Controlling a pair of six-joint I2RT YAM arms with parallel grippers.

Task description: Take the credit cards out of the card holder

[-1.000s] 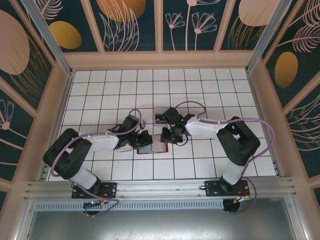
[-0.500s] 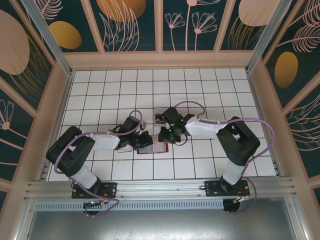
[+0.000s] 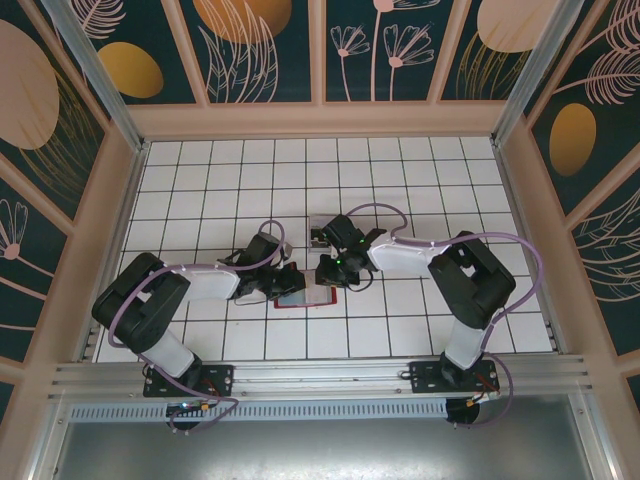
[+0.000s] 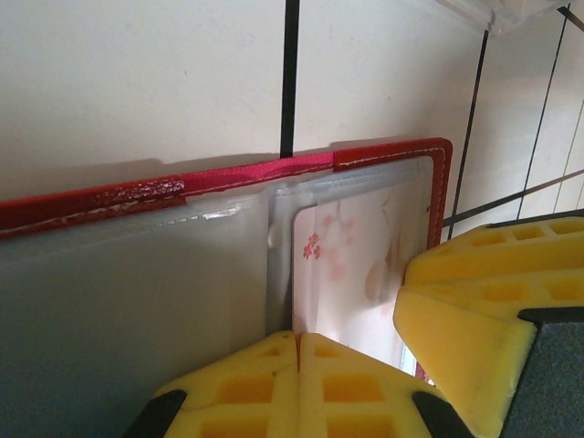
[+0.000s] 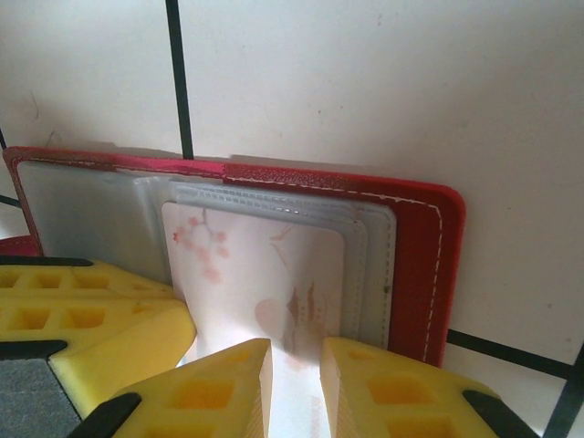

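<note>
My left tool [image 4: 297,356], closed tight, sits at 9 o'clock on the open card holder [image 3: 305,298], mid-surface [image 3: 400,330]. The right wrist view adds more: my right tool [image 5: 295,356], narrow, straddles a blossom-printed credit card [image 5: 260,265]. I cannot tell whether it grips.

Red card holder [image 5: 415,265] lies open on the white tiled worktop [image 5: 365,82], black grout lines at upper left and lower right of frame. Clear sleeves [image 5: 82,205] line its inside. A white credit card [image 5: 265,274] with a pink blossom print sits in the centre sleeve. Right pincer [image 5: 297,351] at bottom centre, yellow fingertips slightly apart over the card's lower edge, card showing in the gap. Left pincer's finger [image 5: 100,315] at lower left, resting on the holder's left half.
</note>
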